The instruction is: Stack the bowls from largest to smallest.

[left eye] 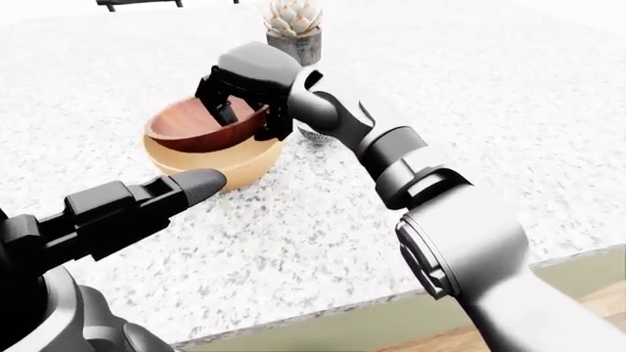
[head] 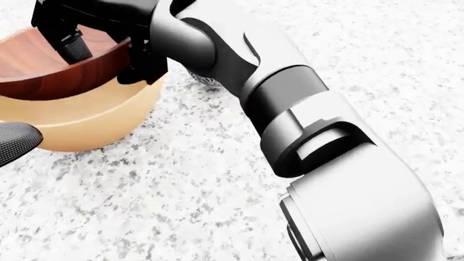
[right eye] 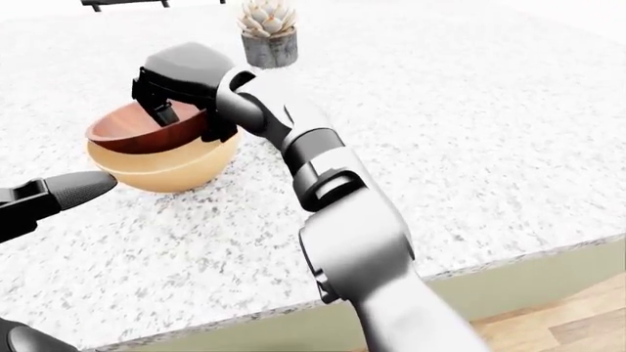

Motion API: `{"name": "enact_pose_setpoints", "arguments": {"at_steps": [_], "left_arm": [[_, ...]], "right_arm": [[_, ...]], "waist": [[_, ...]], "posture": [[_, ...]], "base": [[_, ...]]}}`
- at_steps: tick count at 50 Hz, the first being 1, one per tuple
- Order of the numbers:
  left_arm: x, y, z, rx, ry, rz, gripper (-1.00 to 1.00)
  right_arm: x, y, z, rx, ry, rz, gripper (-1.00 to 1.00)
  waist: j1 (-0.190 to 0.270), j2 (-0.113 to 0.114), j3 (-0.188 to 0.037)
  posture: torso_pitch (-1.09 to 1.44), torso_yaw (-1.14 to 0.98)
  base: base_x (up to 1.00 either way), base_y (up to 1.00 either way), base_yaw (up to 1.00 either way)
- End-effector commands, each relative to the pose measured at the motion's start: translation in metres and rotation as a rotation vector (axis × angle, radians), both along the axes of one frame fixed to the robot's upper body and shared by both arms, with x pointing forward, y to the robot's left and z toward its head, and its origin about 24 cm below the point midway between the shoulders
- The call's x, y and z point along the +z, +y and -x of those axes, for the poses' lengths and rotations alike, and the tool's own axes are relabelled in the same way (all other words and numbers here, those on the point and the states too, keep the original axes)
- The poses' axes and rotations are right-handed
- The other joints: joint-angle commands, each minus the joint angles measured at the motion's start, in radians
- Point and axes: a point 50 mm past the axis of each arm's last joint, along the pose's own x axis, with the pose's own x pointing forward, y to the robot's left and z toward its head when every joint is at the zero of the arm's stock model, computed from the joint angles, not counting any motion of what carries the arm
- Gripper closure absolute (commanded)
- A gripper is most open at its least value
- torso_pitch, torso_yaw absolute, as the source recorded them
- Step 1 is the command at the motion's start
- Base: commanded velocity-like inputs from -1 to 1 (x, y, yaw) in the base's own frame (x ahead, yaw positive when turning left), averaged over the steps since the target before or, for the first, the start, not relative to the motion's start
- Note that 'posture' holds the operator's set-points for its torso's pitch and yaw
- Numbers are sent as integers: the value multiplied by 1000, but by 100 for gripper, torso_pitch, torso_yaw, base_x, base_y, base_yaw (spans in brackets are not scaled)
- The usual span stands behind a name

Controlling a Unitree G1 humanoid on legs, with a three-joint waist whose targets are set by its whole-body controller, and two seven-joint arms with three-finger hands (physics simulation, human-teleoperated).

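Left-eye view: we are seeing two bowls at the upper left of the frame on a speckled stone counter (left eye: 323, 242), a reddish-brown bowl (left eye: 200, 126) held tilted over a larger tan bowl (left eye: 220, 163). Our right hand (left eye: 243, 94) is pinching the reddish bowl's right rim, one finger inside and others outside the wall. Our left hand (left eye: 127, 209) is reaching in from the lower left, released, its fingertip (left eye: 200, 183) just beside the tan bowl. One potted succulent (left eye: 293, 29) is standing near the top edge.
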Motion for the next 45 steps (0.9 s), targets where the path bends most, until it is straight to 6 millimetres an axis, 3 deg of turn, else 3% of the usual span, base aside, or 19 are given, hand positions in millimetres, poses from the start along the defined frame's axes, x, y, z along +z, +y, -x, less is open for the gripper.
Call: {"name": "enact_pose_setpoints", "arguments": {"at_steps": [1,27,30,32,33,35,36,45], "left_arm": [[3,-1,3,-4,-31,-7,-100],[2,-1,3,-12,-26,-2,-100],[1,-1,3,-15,-25,-4,-100],[1,-2,3,-15,-24,-5,-100],[1,-2,3,-15,-24,-4,-100],[1,-2,3,-15,-23,-5,-100],[1,-2,3,-16,-23,-5,-100],[1,-2,3,-16,-23,-5,-100]], "right_arm": [[33,1,8,28,-96,-106,100],[30,3,7,21,-87,-114,95],[30,2,7,19,-77,-119,68],[29,2,6,17,-75,-119,18],[29,2,6,16,-74,-119,6],[28,2,6,12,-72,-118,-71],[28,2,6,11,-71,-118,-100],[31,1,6,7,-87,-119,-100]], "waist": [[0,8,-28],[1,6,-28],[1,6,-28],[1,6,-28],[1,6,-28],[1,6,-28],[1,6,-28],[2,8,-28]], "posture": [[0,0],[0,0],[0,0],[0,0],[0,0],[0,0],[0,0],[0,0]], "base": [[0,0,0],[0,0,0],[0,0,0],[0,0,0],[0,0,0],[0,0,0],[0,0,0],[0,0,0]]}}
